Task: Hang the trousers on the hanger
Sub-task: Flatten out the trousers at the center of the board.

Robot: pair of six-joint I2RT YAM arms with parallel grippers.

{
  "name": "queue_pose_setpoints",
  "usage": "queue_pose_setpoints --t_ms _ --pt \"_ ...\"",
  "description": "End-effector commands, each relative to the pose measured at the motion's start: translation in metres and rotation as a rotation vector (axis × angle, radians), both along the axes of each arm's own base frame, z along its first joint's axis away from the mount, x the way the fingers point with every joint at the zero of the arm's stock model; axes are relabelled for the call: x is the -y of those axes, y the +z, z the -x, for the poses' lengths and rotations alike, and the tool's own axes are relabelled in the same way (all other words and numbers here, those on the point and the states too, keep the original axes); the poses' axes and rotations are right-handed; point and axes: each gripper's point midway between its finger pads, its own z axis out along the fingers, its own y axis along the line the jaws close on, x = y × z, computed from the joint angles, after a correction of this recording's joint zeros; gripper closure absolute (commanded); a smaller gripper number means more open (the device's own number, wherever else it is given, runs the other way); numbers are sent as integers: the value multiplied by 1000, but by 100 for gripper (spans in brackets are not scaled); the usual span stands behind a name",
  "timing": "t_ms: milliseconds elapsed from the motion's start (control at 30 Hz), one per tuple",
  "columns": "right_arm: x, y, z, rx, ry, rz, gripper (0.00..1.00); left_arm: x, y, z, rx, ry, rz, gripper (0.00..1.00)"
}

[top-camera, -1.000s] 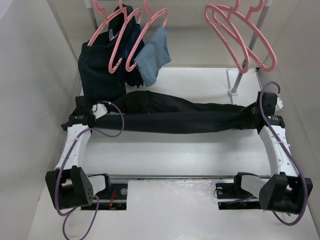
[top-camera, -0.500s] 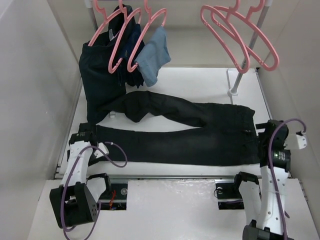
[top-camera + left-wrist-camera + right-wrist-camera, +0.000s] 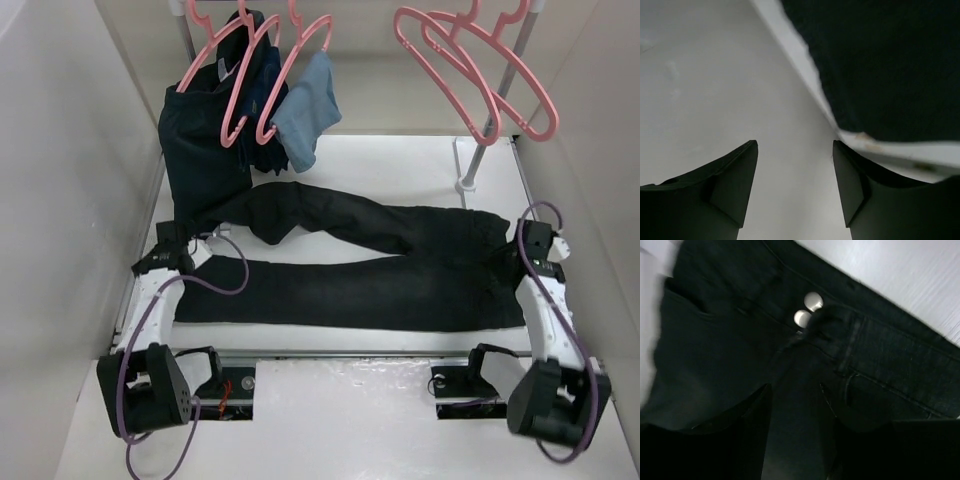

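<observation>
The black trousers (image 3: 380,290) lie flat across the table (image 3: 400,165), waist to the right. One leg runs along the front and the other angles toward the back left. My left gripper (image 3: 172,240) hovers at the leg ends, open and empty (image 3: 795,150), with dark cloth (image 3: 890,65) beside it. My right gripper (image 3: 535,242) is over the waistband, open (image 3: 795,390), above the fly area with its two metal buttons (image 3: 809,308). Empty pink hangers (image 3: 470,70) hang at the back right.
At the back left, more pink hangers (image 3: 225,75) carry a dark navy-teal garment (image 3: 200,150) and a small light blue cloth (image 3: 305,110). The rack post (image 3: 470,170) stands on the table at the back right. White walls close in on both sides.
A second ago both grippers held the trousers stretched in the air. They drew them forward, laid them flat and let go. Both grippers have since moved back a little from the front edge.
</observation>
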Motion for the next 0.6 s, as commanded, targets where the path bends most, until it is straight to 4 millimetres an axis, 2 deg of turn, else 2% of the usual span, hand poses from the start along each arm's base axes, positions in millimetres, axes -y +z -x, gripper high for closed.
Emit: queue_pose_setpoints --t_ms 0,33,100,167,200,233,267,300,333,367,400,433,467,533,567 --pt "-15 -21 -15 -14 79 -71 53 7 -47 -4 56 3 51 43" --pt "-15 -31 -15 -35 78 -77 51 7 -58 1 30 -5 40 43" --pt "-12 -32 -18 -33 73 -69 48 5 -75 10 5 -13 15 47" --pt "-11 -31 -20 -41 89 -56 48 8 -65 1 70 11 50 54" --pt "-7 -24 -25 -26 96 -27 46 18 -38 -31 193 -12 130 56" --pt "-1 -6 -33 10 97 12 43 29 -23 -39 233 -22 204 56" --pt "4 3 -36 19 105 47 31 41 2 -53 330 -45 279 54" --pt "9 13 -40 34 100 75 22 70 20 -72 384 -159 414 52" --pt "16 23 -44 49 93 101 14 82 58 -88 467 -227 447 47" --pt "21 34 -58 60 104 118 8 95 74 -95 506 -272 483 43" --pt "22 38 -64 54 148 123 0 119 94 -106 543 -367 509 40" --pt "22 39 -72 40 175 123 0 129 90 -109 521 -394 515 37" --pt "30 40 -83 -2 195 125 0 151 92 -119 514 -460 519 30" --pt "35 38 -95 -39 222 117 0 162 85 -129 476 -514 467 28" --pt "38 38 -102 -41 239 108 0 159 79 -136 474 -517 401 27"
